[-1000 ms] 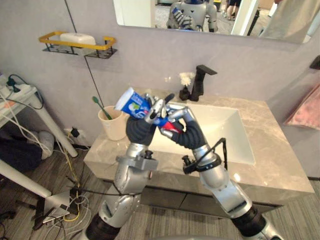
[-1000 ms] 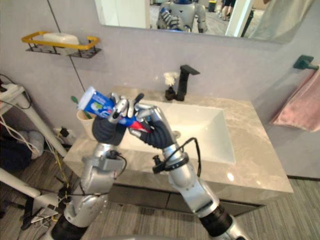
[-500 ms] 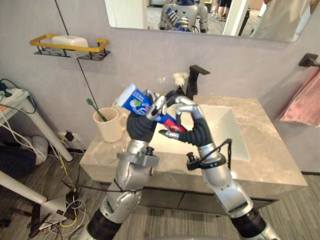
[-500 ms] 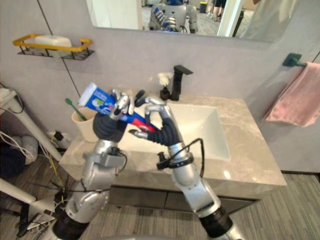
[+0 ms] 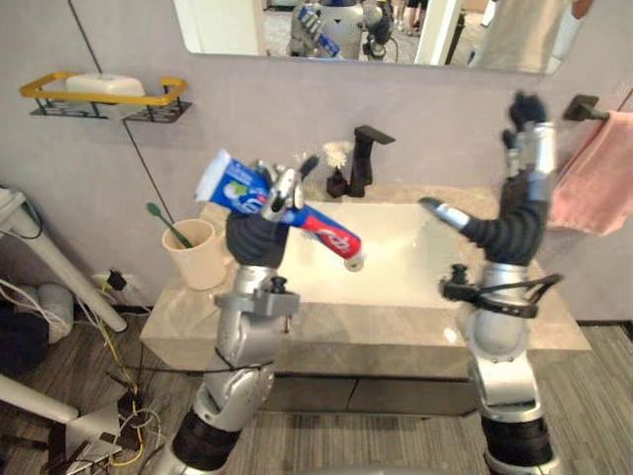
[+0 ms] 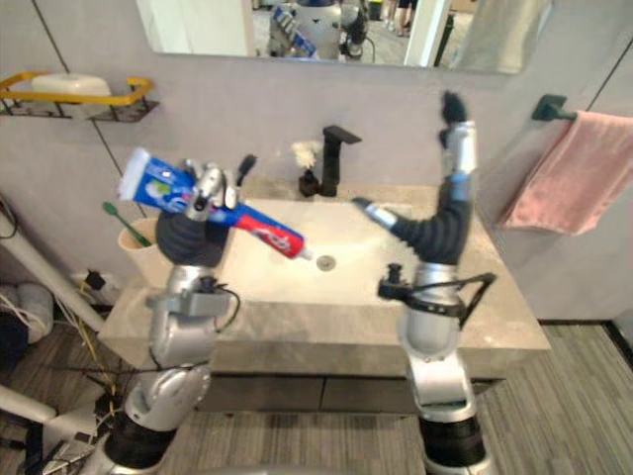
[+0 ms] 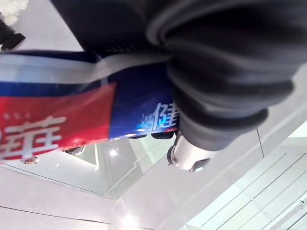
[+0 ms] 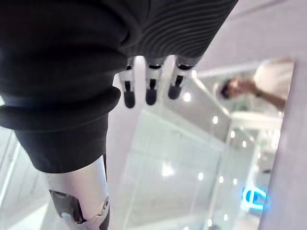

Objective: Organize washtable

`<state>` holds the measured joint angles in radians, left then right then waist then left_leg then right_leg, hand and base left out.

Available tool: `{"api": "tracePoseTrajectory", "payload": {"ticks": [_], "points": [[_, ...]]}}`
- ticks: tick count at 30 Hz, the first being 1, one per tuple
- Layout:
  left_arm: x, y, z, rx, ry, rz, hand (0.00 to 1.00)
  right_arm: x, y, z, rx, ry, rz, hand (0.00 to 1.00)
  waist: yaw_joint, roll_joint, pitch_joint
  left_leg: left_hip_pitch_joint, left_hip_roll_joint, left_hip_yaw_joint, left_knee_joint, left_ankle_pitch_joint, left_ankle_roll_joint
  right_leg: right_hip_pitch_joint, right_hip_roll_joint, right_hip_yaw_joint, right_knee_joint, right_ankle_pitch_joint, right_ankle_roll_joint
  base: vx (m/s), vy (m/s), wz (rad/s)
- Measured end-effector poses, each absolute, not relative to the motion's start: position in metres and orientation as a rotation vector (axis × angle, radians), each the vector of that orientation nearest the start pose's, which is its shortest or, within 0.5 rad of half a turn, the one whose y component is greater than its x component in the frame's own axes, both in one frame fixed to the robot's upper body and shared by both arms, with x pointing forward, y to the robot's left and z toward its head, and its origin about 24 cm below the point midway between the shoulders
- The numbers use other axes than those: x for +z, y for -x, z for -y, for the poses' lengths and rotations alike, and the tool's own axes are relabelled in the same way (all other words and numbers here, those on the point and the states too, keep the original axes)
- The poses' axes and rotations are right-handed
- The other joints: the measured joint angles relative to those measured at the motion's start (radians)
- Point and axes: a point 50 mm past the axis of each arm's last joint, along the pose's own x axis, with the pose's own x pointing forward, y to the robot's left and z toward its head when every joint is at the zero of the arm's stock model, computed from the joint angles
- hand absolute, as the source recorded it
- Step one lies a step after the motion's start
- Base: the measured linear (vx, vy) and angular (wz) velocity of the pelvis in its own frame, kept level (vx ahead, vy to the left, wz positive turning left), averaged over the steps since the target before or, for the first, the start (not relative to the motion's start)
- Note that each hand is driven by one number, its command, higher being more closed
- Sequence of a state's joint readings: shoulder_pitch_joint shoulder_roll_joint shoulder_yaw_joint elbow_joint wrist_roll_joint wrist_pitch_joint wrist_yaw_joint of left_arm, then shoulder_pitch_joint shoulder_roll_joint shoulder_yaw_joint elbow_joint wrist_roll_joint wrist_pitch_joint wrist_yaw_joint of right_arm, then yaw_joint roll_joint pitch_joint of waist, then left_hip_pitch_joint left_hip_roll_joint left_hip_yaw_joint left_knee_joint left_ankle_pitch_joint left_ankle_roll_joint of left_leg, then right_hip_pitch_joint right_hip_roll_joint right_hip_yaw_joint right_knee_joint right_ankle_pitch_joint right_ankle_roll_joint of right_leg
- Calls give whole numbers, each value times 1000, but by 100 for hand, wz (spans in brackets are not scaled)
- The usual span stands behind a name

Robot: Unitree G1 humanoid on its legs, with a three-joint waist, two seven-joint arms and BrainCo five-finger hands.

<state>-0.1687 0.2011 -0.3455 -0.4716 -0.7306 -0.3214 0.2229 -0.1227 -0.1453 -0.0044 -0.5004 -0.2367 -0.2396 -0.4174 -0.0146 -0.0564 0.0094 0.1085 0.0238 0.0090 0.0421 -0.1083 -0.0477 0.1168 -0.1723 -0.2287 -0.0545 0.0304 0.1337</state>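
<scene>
A blue, white and red toothpaste tube (image 5: 318, 227) slants over the left part of the white sink basin (image 5: 406, 259), cap end down. My left hand (image 5: 257, 237) is shut on its blue upper half, and the same tube (image 7: 57, 115) crosses the left wrist view. My right hand (image 5: 516, 203) is raised over the counter's right side, well clear of the tube. It is open and empty, with its fingers (image 8: 151, 88) straight and pointing up. A beige cup (image 5: 195, 255) with a green toothbrush (image 5: 163, 220) stands on the counter's left end.
A black faucet (image 5: 364, 161) and a small vase of white flowers (image 5: 338, 166) stand behind the basin. A yellow wall rack (image 5: 99, 94) with soap hangs upper left. A pink towel (image 5: 598, 188) hangs at the right. The grey marble counter (image 5: 396, 322) runs along the front.
My right hand has let go of the tube's red end, opened and swung up to the right. The left hand keeps the tube. The camera has shifted.
</scene>
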Motion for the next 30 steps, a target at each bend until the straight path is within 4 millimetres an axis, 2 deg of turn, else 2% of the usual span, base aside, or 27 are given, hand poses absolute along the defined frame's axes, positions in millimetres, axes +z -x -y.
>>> {"api": "tracePoseTrajectory", "payload": {"ticks": [4, 6, 11, 14, 16, 17, 19, 21, 27, 30], "points": [[191, -230, -115, -288, 694, 660, 100, 205, -205, 200, -551, 234, 938, 0, -4, 10, 3, 10, 1, 19, -3, -4, 4, -1, 1, 17, 0, 1, 0, -23, -2, -14], [191, -231, -123, -251, 672, 679, 100, 198, -196, 225, -682, 296, 884, 0, -19, 15, 3, 9, 2, 23, -6, -4, 4, -13, 2, 21, 1, 1, 0, -32, -9, -7], [185, -229, -140, -158, 625, 689, 100, 182, -170, 269, -908, 414, 756, 0, -33, 27, 9, 7, 10, 45, -7, -12, 0, -30, 10, 49, 0, 3, 1, -3, -13, -17], [181, -228, -146, -129, 615, 679, 100, 163, -162, 291, -999, 461, 619, 0, -55, 28, 8, -1, 14, 49, -7, -14, -2, -37, 14, 54, -1, 3, 1, 1, -14, -5], [180, -228, -145, -126, 617, 668, 100, 132, -157, 305, -1049, 464, 435, 0, -60, 29, 9, -7, 14, 54, -7, -15, -2, -51, 14, 59, 0, 4, 1, -19, -11, -5], [180, -228, -145, -124, 621, 669, 100, 125, -155, 307, -1061, 460, 388, 0, -60, 29, 9, -8, 14, 56, -7, -16, -2, -52, 14, 61, 0, 4, 1, -15, -2, -8], [179, -228, -145, -113, 623, 670, 100, 94, -146, 310, -1094, 433, 214, 0, -61, 34, 12, -9, 14, 64, -6, -20, 0, -52, 14, 68, 0, 4, 1, 14, 3, -9], [179, -228, -145, -106, 607, 676, 100, 73, -139, 311, -1099, 416, 96, 0, -64, 35, 12, -9, 14, 67, -2, -24, 2, -52, 14, 70, 0, 4, 1, 8, 3, -6], [182, -228, -150, -78, 547, 707, 100, 23, -125, 302, -1130, 265, -136, 0, -81, 35, 16, -15, 13, 75, 11, -36, 3, -56, 13, 76, 0, 4, 1, -2, -1, -3], [189, -229, -148, -68, 517, 740, 100, 7, -125, 299, -1106, 179, -196, 0, -79, 41, 21, -15, 13, 78, 11, -38, 3, -58, 13, 79, 0, 4, 1, -3, -5, -2]]}}
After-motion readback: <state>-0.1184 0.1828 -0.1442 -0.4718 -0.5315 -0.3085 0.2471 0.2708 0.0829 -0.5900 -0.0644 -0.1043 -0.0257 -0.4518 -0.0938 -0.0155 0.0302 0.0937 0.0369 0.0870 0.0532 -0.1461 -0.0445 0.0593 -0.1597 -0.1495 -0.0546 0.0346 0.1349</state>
